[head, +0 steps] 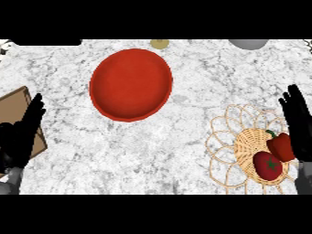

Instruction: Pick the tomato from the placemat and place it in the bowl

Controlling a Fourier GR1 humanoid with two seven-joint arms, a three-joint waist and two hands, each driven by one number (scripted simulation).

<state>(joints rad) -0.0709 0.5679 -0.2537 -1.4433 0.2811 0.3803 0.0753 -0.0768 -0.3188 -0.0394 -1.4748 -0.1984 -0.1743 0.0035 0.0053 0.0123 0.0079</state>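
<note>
A: We log the tomato on the woven placemat, beside a red pepper; the red bowl sits well apart on the surface.

B: We note both empty: left robot hand and right robot hand, fingers straight.

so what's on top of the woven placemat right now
A tomato and a red pepper lie on the placemat. The right hand covers its right edge, so anything there is hidden.
</note>
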